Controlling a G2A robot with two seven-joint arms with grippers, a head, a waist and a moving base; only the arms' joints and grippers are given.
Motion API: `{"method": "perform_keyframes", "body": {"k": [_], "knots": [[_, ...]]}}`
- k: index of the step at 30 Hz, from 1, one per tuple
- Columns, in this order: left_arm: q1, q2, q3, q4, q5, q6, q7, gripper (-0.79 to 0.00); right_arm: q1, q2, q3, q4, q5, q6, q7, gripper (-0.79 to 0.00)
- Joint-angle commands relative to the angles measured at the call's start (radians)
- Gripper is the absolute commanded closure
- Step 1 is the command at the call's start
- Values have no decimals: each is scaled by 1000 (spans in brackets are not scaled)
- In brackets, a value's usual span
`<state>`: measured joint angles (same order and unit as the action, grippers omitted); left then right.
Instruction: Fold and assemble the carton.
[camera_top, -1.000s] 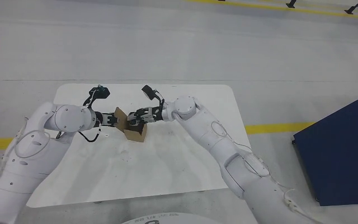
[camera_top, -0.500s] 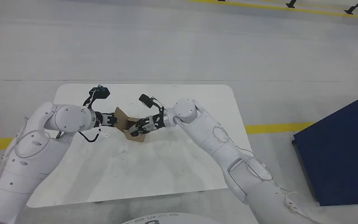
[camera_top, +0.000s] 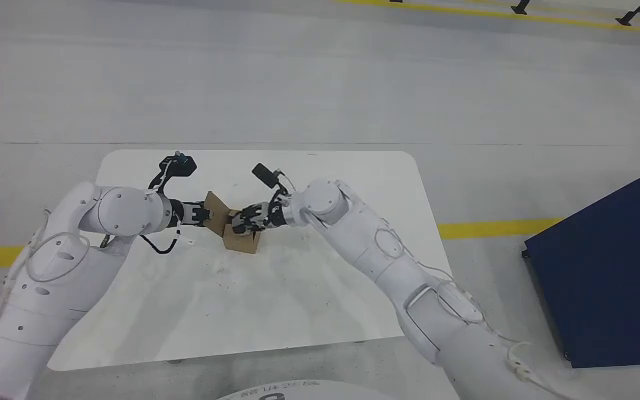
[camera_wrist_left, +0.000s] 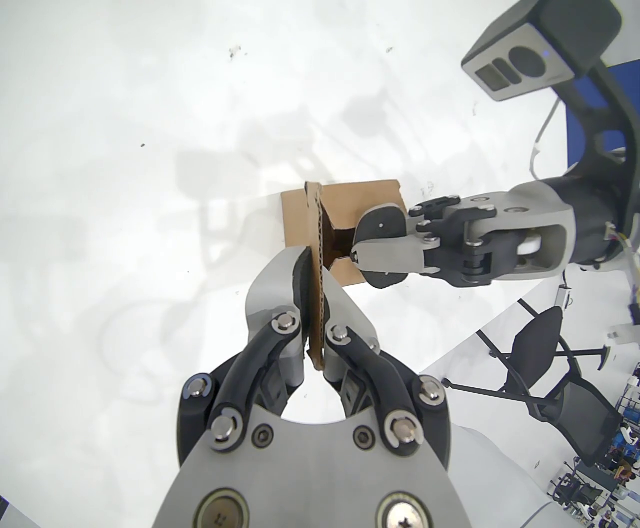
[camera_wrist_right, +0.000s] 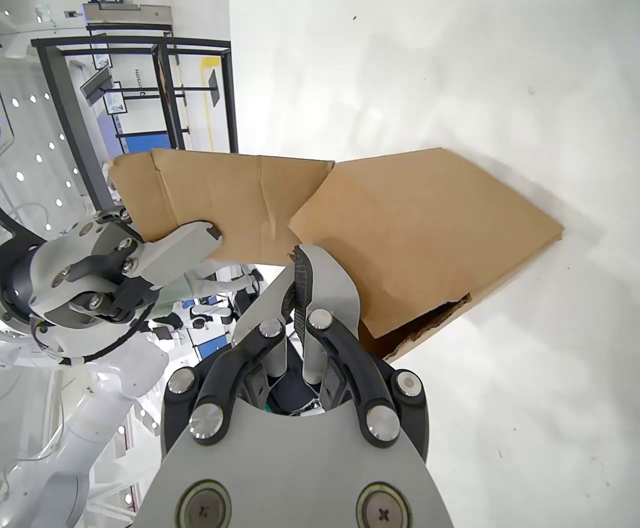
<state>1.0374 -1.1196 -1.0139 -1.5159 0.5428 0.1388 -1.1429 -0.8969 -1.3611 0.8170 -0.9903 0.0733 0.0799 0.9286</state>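
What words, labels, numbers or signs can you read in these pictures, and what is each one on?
No text can be read with confidence.
Brown cardboard carton: plain, no print on the faces that show.
White table: no lettering, only small dark specks.
Display boards in the room behind: some print, too small and turned sideways to read.

Brown carton (camera_top: 243, 238), white table (camera_top: 300, 295), grey-and-black left gripper (camera_wrist_left: 314, 274) — right gripper (camera_wrist_right: 300, 265) alike, yellow floor line (camera_top: 490, 228)
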Motion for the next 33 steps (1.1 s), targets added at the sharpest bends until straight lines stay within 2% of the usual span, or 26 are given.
{"method": "perform_keyframes", "body": {"k": [1,23,24,25,26,30,33], "knots": [[0,0,0,0,0,0,0,0,1,0,3,5,5,-5,-2,0],[0,0,0,0,0,0,0,0,52,-31,-34,107,-1,63,-33,0],[0,0,0,0,0,0,0,-240,53,-32,-35,111,0,62,-33,0],[0,0,0,0,0,0,0,-536,55,-33,-35,114,0,62,-34,0],[0,0,0,0,0,0,0,-785,56,-34,-37,117,-1,61,-35,0],[0,0,0,0,0,0,0,-785,61,-38,-40,127,-2,58,-33,0],[25,3,-29,-7,-44,-34,48,-785,64,-41,-41,133,0,56,-32,0]]}}
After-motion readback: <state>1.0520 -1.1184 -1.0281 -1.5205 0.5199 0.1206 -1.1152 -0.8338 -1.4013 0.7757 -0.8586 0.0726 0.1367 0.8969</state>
